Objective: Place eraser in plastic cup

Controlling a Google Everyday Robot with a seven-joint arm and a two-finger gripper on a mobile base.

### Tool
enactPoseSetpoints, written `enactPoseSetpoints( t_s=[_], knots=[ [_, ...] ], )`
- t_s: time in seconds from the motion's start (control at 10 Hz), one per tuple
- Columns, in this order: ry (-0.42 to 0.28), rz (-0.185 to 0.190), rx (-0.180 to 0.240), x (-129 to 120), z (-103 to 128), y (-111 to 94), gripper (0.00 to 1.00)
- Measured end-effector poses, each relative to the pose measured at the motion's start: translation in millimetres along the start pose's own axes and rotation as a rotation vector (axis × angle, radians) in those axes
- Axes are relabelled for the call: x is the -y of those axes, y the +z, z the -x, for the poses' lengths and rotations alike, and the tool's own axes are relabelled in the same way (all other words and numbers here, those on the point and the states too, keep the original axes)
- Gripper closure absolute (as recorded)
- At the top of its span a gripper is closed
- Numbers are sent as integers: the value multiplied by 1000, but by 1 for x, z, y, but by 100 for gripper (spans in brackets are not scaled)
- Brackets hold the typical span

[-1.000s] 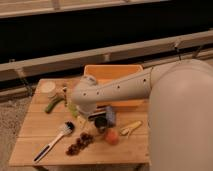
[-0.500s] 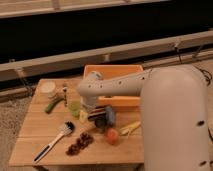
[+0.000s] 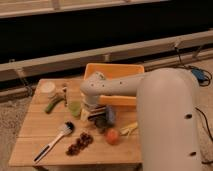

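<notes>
No legible txt, labels or nos. on anything in view. End effector [image 3: 101,119] sits low over the counter [image 3: 30,137], just beside the plastic cup [image 3: 75,108].

One camera looks from high up and close behind the bulky off-white robot arm [image 3: 165,120], which fills the near right. It faces down and forward onto the pale wooden bench [image 3: 30,127], where the dark tool [image 3: 99,120] hangs mid-bench, below the arm's end.

On wooden counter [image 3: 30,135]: orange bin [image 3: 114,71] at back, white tub [image 3: 48,89] back left, brush [image 3: 54,142] front left, dark cluster [image 3: 80,144] beside round orange fruit [image 3: 112,136], yellow piece [image 3: 129,129] just right.
</notes>
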Motion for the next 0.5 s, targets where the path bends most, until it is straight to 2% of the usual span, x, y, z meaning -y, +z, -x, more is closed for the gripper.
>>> enactPoseSetpoints(
  t_s=[0.5],
  knots=[
    [-57, -29, -21, 9, -12, 17, 20]
  ],
)
